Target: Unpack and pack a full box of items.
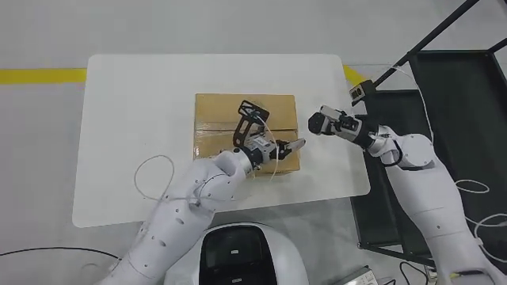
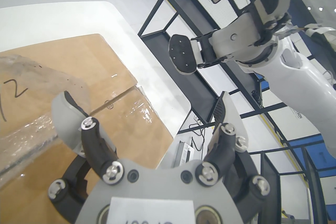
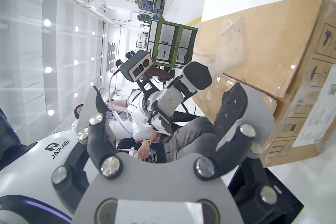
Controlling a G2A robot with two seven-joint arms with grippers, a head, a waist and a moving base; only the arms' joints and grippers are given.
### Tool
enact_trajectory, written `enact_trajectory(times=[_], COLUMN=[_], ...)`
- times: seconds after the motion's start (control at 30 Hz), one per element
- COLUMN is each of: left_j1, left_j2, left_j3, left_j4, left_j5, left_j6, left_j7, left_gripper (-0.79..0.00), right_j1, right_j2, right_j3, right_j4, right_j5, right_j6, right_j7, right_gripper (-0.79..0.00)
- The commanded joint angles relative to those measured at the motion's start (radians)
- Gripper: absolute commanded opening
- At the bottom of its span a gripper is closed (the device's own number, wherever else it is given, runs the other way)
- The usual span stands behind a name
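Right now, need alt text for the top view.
A closed, taped cardboard box sits on a white table. The left pincer, open, is over the box's near right corner; the right pincer, open, hangs beside its right edge.

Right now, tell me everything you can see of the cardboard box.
The cardboard box is brown and rectangular, lying flat on the white table with its top flaps shut. Clear wrinkled tape runs along the centre seam, and pen marks sit on top. One side carries printed handling symbols and a white label. The open left gripper hangs at the seam's end; I cannot tell whether it touches.
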Motion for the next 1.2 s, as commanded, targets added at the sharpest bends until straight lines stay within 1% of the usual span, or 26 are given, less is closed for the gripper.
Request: enact_trajectory(times=[0.0, 0.17, 0.3, 0.4, 0.53, 0.67, 0.77, 0.87, 0.9, 1.0, 1.17], left_j1=[0.045, 0.175, 0.27, 0.347, 0.425, 0.461, 0.476, 0.49, 0.494, 0.506, 0.522], left_j2=[0.013, 0.043, 0.062, 0.074, 0.081, 0.082, 0.078, 0.073, 0.071, 0.071, 0.082], left_j3=[-0.041, -0.153, -0.24, -0.314, -0.381, -0.43, -0.446, -0.458, -0.46, -0.485, -0.552], left_j4=[-0.04, -0.149, -0.222, -0.272, -0.309, -0.313, -0.306, -0.297, -0.294, -0.278, -0.233], left_j5=[0.011, 0.03, 0.02, 0.022, 0.025, 0.006, -0.001, 0.001, -0.002, -0.014, 0.01], left_j6=[-0.018, -0.054, -0.083, -0.086, -0.057, -0.001, 0.068, 0.155, 0.169, 0.176, 0.113], left_j7=[0.017, 0.071, 0.119, 0.197, 0.29, 0.368, 0.441, 0.525, 0.542, 0.57, 0.543], left_gripper=[0.0, 0.0, 0.0, 0.0, 0.0, 0.0, 0.0, 0.0, 0.0, 0.0, 0.0], right_j1=[0.01, 0.048, 0.084, 0.115, 0.142, 0.149, 0.143, 0.139, 0.14, 0.151, 0.177], right_j2=[-0.002, -0.009, -0.015, -0.02, -0.026, -0.028, -0.028, -0.028, -0.028, -0.031, -0.037], right_j3=[-0.014, -0.056, -0.092, -0.128, -0.158, -0.164, -0.164, -0.17, -0.174, -0.194, -0.232], right_j4=[-0.004, -0.004, -0.002, -0.003, 0.0, -0.006, -0.022, -0.044, -0.049, -0.056, -0.065], right_j5=[-0.013, -0.042, -0.067, -0.099, -0.121, -0.137, -0.146, -0.153, -0.152, -0.166, -0.175], right_j6=[0.011, 0.038, 0.058, 0.077, 0.082, 0.077, 0.082, 0.091, 0.095, 0.109, 0.113], right_j7=[-0.003, -0.007, -0.008, -0.007, -0.021, -0.026, -0.031, -0.02, -0.014, 0.001, 0.023], right_gripper=[0.0, 0.0, 0.0, 0.0, 0.0, 0.0, 0.0, 0.0, 0.0, 0.0, 0.0])
